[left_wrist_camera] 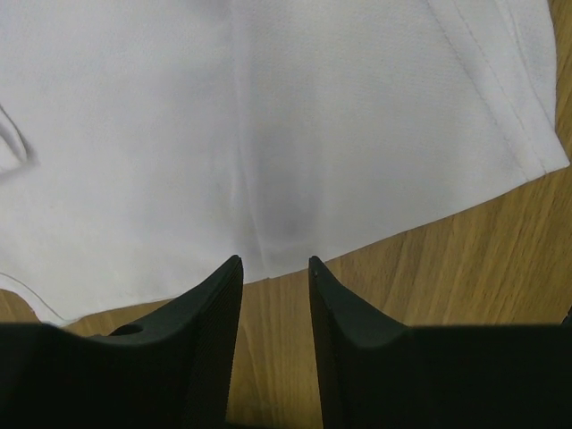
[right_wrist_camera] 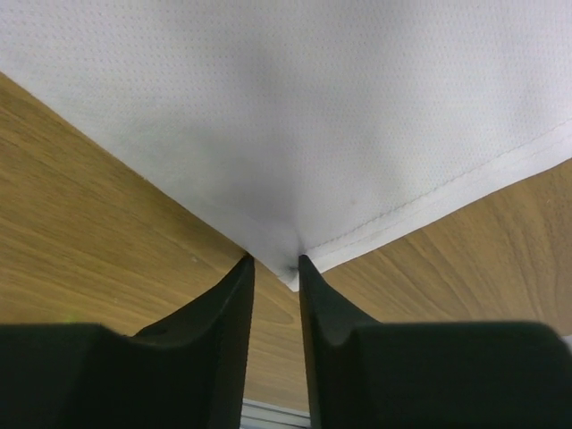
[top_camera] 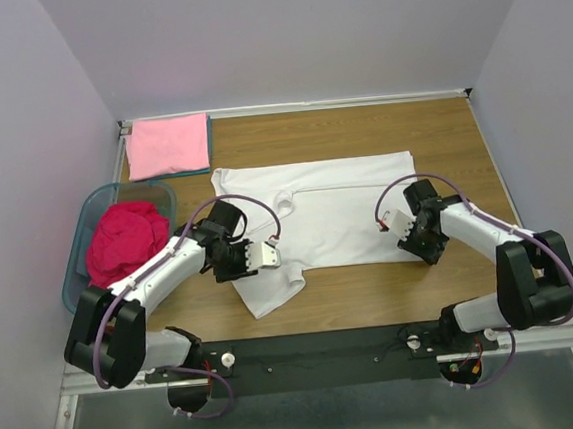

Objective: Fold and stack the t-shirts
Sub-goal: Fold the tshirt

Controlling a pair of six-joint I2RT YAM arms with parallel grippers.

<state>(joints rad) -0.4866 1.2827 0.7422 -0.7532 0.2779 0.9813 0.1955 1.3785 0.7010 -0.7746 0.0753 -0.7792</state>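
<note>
A white t-shirt (top_camera: 337, 215) lies spread across the middle of the table, with a sleeve hanging toward the near edge. My left gripper (top_camera: 243, 270) sits low at its near left edge. In the left wrist view the left gripper (left_wrist_camera: 274, 261) is open, its tips at the white t-shirt (left_wrist_camera: 268, 116) edge, with bare wood between the fingers. My right gripper (top_camera: 417, 246) is at the shirt's near right corner. The right wrist view shows the right gripper (right_wrist_camera: 275, 259) narrowly open, with the corner of the white t-shirt (right_wrist_camera: 340, 116) lying between its tips. A pink t-shirt (top_camera: 167, 145) lies folded at the back left. A magenta-red t-shirt (top_camera: 123, 239) is bunched in the basket.
A teal plastic basket (top_camera: 72, 283) stands at the table's left side. The wooden table (top_camera: 440, 131) is enclosed by grey walls at the back and sides. A black rail with both arm bases runs along the near edge.
</note>
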